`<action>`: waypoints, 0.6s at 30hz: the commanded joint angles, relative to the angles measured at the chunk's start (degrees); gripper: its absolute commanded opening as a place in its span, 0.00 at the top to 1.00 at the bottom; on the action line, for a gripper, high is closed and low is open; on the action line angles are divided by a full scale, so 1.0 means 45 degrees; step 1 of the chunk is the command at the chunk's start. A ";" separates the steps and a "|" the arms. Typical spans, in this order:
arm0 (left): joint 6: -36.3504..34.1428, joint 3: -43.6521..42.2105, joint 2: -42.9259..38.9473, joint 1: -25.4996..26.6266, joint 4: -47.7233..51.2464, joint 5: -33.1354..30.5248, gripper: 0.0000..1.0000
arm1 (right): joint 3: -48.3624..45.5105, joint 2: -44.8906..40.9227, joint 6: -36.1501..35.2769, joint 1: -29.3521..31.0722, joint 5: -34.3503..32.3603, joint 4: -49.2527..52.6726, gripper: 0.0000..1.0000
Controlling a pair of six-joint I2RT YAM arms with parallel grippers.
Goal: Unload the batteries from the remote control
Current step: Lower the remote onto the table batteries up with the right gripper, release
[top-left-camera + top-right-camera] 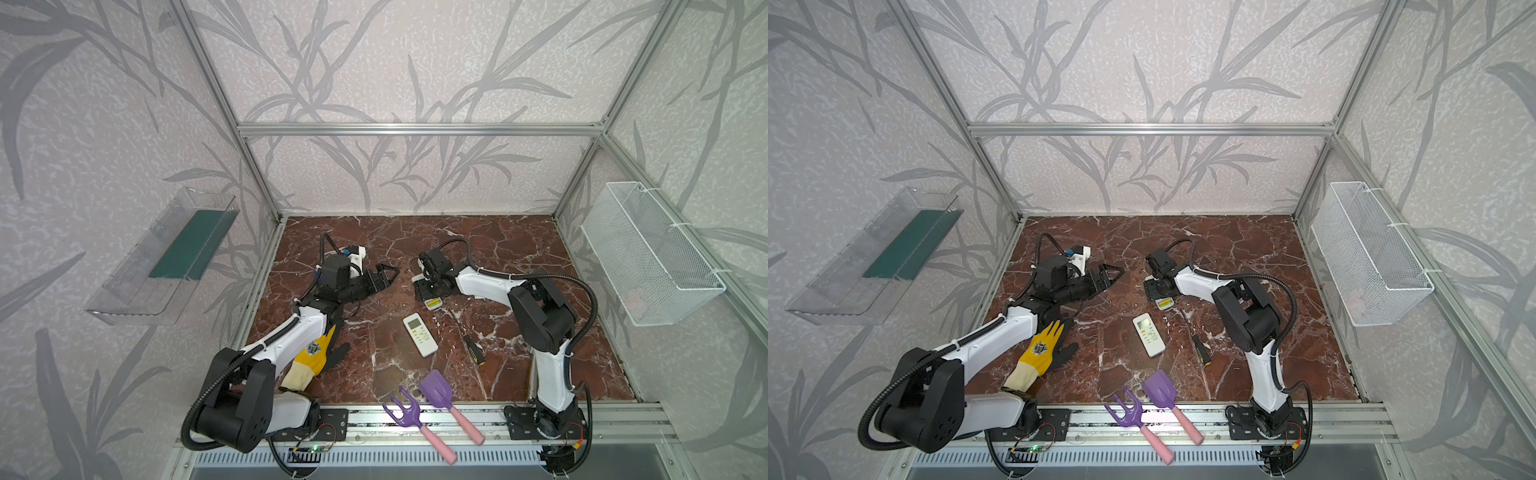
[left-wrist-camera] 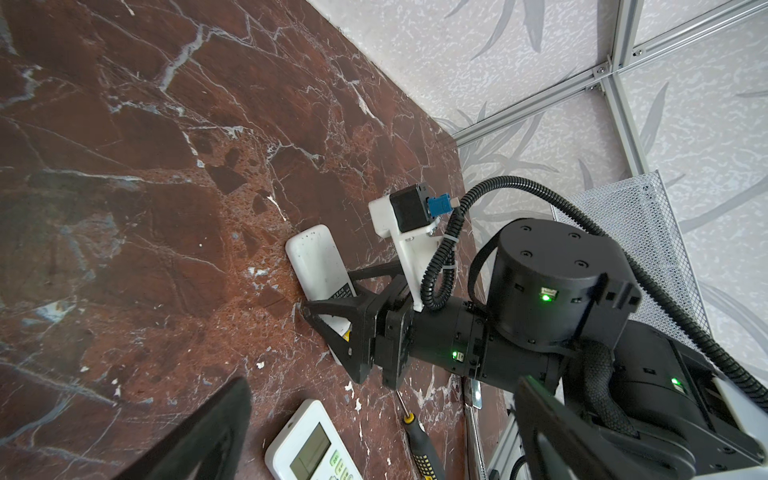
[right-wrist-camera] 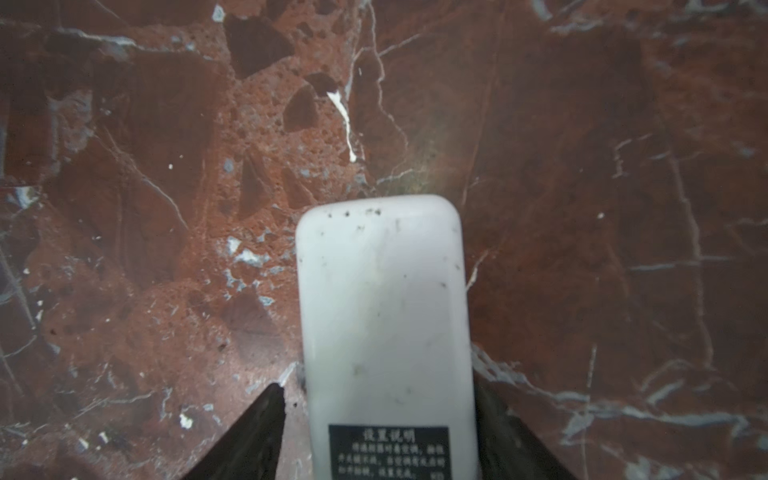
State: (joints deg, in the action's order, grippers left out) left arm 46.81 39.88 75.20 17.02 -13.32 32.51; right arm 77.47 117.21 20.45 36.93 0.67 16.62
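R fingers [image 3: 257, 440] loosely astride face-down remote [image 3: 382, 316]

The tabletop [image 1: 374, 241] looks like polished red marble veined white; the face-down remote [image 3: 382, 311] is scuffed, glossy white plastic.

Robot lab cell, aluminium frame [image 1: 415, 129], wallpapered panels [image 1: 374, 62], marble-patterned tabletop [image 1: 395, 232]
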 commanded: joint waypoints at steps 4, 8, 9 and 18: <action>0.0048 -0.0129 -0.0363 -0.0076 -0.0148 -0.0006 0.01 | -0.1344 -0.0509 0.0205 0.0018 0.0217 0.0898 0.23; 0.0077 -0.0141 -0.0402 -0.0084 -0.0133 -0.0016 0.01 | -0.1741 -0.0877 0.0106 0.0215 0.1000 0.0757 0.23; 0.0087 -0.0149 -0.0408 -0.0072 -0.0129 -0.0027 0.01 | -0.1789 -0.0944 0.0096 0.0305 0.1022 0.0753 0.23; 0.0087 -0.0248 -0.0558 -0.0071 -0.0067 -0.0075 0.01 | -0.2021 -0.1300 0.0301 0.1016 0.1219 0.0901 0.22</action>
State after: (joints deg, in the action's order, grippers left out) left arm 47.13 39.46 74.22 17.02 -13.30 32.49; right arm 70.00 111.46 20.71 40.27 3.46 16.10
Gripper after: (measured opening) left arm 0.987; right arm 0.777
